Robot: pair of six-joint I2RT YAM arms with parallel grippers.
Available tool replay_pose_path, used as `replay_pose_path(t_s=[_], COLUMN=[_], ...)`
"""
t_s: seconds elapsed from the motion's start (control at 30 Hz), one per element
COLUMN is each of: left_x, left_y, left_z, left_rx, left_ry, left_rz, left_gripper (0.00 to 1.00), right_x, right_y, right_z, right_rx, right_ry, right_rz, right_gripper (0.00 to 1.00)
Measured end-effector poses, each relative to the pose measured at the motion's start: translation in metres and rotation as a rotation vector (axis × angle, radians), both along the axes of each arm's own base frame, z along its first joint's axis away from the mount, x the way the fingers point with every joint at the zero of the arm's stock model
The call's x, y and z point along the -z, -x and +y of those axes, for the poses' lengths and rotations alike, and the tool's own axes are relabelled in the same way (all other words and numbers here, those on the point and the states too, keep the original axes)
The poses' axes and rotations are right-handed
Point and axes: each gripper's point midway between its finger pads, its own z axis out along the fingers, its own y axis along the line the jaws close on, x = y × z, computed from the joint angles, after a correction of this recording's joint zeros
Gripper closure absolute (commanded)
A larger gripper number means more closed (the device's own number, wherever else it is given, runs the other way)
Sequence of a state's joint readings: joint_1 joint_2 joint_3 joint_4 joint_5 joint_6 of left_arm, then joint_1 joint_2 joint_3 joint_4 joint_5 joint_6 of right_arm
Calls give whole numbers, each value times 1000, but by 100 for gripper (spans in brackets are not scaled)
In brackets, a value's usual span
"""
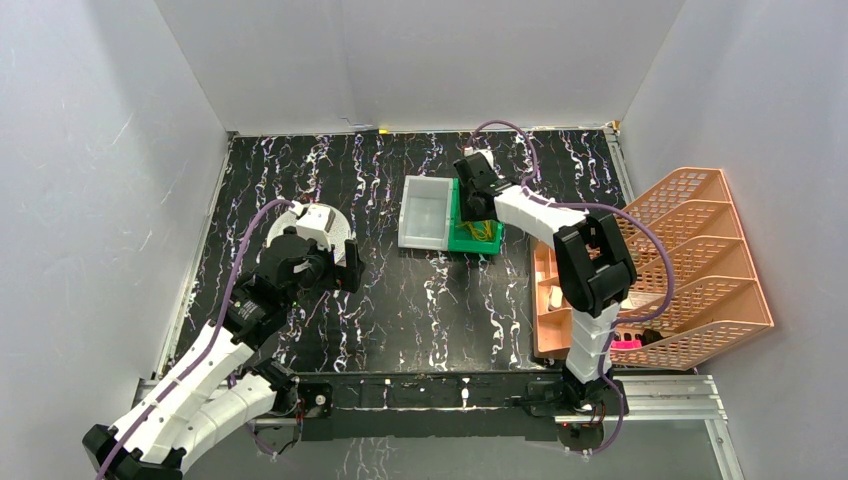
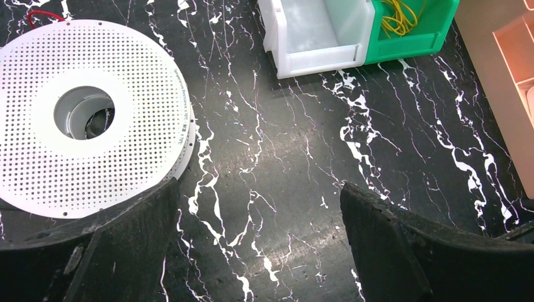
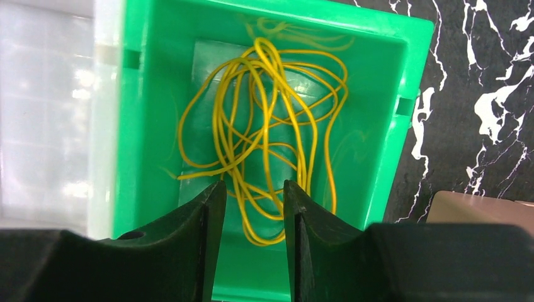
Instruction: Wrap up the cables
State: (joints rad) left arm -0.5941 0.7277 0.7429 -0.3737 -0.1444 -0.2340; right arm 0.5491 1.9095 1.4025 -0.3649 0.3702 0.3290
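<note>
The cables [image 3: 264, 126] are a loose tangle of thin yellow wire lying in a green bin [image 3: 378, 157]. My right gripper [image 3: 254, 185] hangs inside the bin, its jaws a narrow gap apart, with a few yellow loops running between the fingertips. No grip on them shows. The top view has this gripper [image 1: 474, 205] above the green bin [image 1: 478, 240]. A white perforated spool [image 2: 145, 113] lies flat at the table's left. My left gripper [image 2: 259, 189] stands wide open beside the spool's right edge, with only bare table between its fingers. The cables [image 2: 398, 19] show only in the green bin.
A white bin [image 1: 425, 212] stands against the green bin's left side. An orange tiered file rack [image 1: 700, 260] fills the right edge of the table. A red wire [image 2: 39, 15] peeks out behind the spool. Grey walls close in three sides.
</note>
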Motion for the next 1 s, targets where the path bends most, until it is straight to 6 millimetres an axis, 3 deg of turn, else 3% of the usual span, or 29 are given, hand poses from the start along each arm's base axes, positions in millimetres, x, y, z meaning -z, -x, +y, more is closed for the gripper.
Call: replay_pose_path(t_s=[0.23,0.53,0.67,0.83,1.0], left_x=[1,1,1,-1,-1], left_y=[0,0,0,0,0], left_z=[0,0,0,0,0], left_rx=[3,5,5,5,5], left_ry=[-4,-6,-5,-2,-2], left_rz=[3,2,0,-5,-5], left_gripper=[2,2,2,2,2], right_x=[12,22,27,28,27], right_y=[-4,-12,-11,-12,-12], right_z=[-9,-4,-4,-5,-5], right_rx=[41,53,58,71,73], right_ry=[-1,-11,-9,-16,-18], right_rz=[23,38,47,48,47], right_gripper=[58,67,86,100,100])
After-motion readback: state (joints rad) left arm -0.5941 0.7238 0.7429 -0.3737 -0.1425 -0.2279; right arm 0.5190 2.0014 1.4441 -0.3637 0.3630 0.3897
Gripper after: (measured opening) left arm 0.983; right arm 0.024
